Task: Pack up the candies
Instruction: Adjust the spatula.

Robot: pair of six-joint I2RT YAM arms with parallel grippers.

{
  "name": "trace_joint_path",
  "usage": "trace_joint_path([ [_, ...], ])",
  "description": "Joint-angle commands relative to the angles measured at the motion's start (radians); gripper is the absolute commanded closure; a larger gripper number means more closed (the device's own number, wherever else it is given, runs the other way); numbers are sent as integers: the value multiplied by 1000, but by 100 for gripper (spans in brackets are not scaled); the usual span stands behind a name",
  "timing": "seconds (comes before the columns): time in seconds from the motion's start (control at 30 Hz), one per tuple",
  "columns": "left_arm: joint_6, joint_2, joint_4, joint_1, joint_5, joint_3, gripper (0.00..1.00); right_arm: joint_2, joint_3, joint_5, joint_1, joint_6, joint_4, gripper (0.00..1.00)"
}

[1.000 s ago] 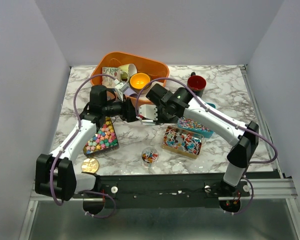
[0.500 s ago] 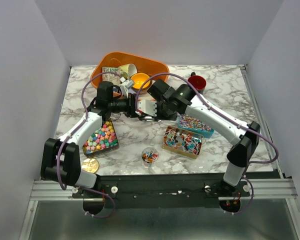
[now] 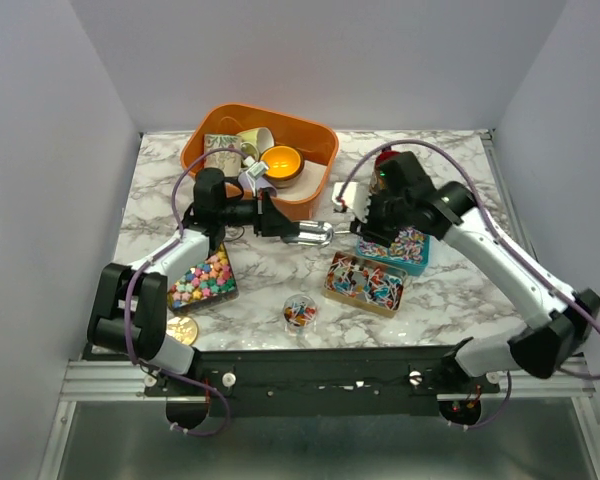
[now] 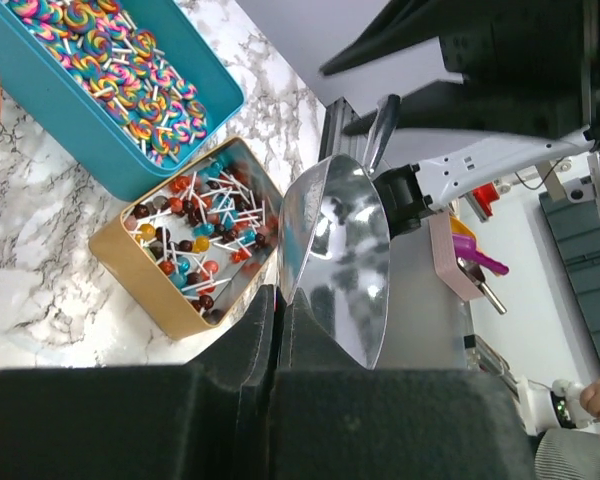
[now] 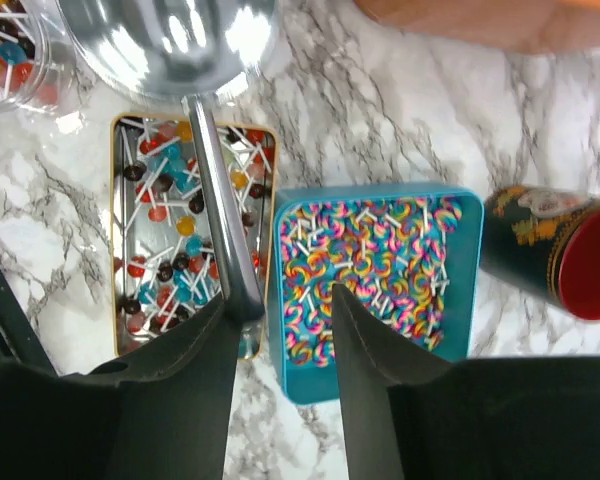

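Holding an empty metal scoop point(image 4: 335, 260): the left pincer point(image 4: 277, 300) is closed on the rim of the bowl, and the handle points away toward the right arm. The scoop hangs above the surface, beyond and left of the gold tin point(image 4: 130, 282).

Progress, judged: early.
- No candy is in the scoop.
- Ball lollipops point(image 5: 170, 250) fill the gold tin.
- Swirl lollipops point(image 5: 370, 270) fill the teal tin point(image 4: 90, 140), set right against the gold tin's far side.
- Pastel star candies point(image 3: 202, 278) sit in a clear tray well left of the gold tin.
- The small round tub point(image 3: 300, 312), just near-left of the gold tin, has only a few pieces in it.
- All containers are open, with no lids seen. Scooping and filling are left.

Pose: the left arm is stretched forward and inward, forearm about level, wrist rolled on its side. The right arm reaches in from the right, wrist tilted downward beyond the gold tin. The right pincer point(image 5: 280, 300) has its jaws apart and grips nothing. The handle's tip lies close by one finger; contact cannot be told.
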Motion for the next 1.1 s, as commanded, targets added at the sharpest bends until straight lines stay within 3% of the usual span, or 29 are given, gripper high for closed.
trace_joint_path([
  [0.0,-16,8,63,1,68,0,100,-210,-208,-348,-114,-8,248,50],
  [0.27,59,23,-39,-2,53,46,100,-178,-187,-463,-117,40,297,50],
  [0.67,50,39,-40,-7,44,66,100,-67,-126,-461,-117,-15,248,58],
  [0.77,52,46,-42,-8,42,65,100,-58,-116,-458,-117,-11,244,65],
  [1.0,47,71,-54,-11,24,83,99,-52,-110,-443,-117,-17,236,95],
  [1.03,47,72,-57,-13,18,89,87,-47,-106,-443,-117,-21,230,98],
  [1.07,50,76,-68,-13,6,94,83,-46,-98,-432,-117,-24,216,99],
])
